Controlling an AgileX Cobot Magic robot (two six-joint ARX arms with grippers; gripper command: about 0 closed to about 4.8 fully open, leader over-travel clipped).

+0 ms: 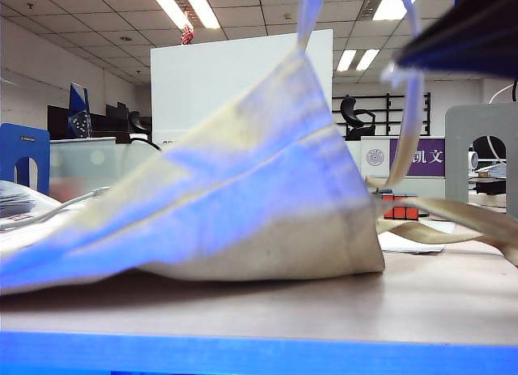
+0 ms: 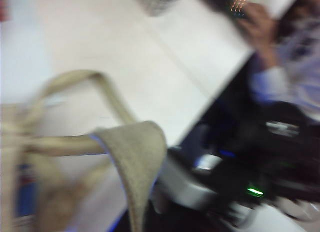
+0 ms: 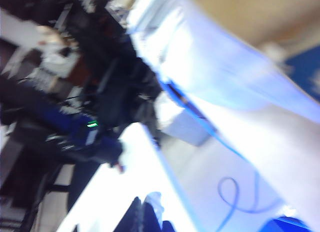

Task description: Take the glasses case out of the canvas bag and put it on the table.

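The beige canvas bag [image 1: 259,205] is hoisted into a tent shape, its lower edge resting on the pale table [image 1: 421,302]. One strap [image 1: 310,10] runs up out of the exterior view. In the blurred left wrist view that strap [image 2: 135,157] leads down into my left gripper [image 2: 137,227], which is shut on it. Another strap [image 1: 411,108] rises past my dark right gripper [image 1: 405,63] at the top right. In the right wrist view, my right gripper [image 3: 150,217] has its fingers pressed together on nothing. The glasses case is hidden.
A small Rubik's cube [image 1: 401,206] stands behind the bag beside a white sheet of paper [image 1: 413,244]. Loose strap ends [image 1: 461,221] trail off to the right. A person [image 2: 280,51] sits beyond the table's far side. A blue cable [image 3: 235,192] loops below the right arm.
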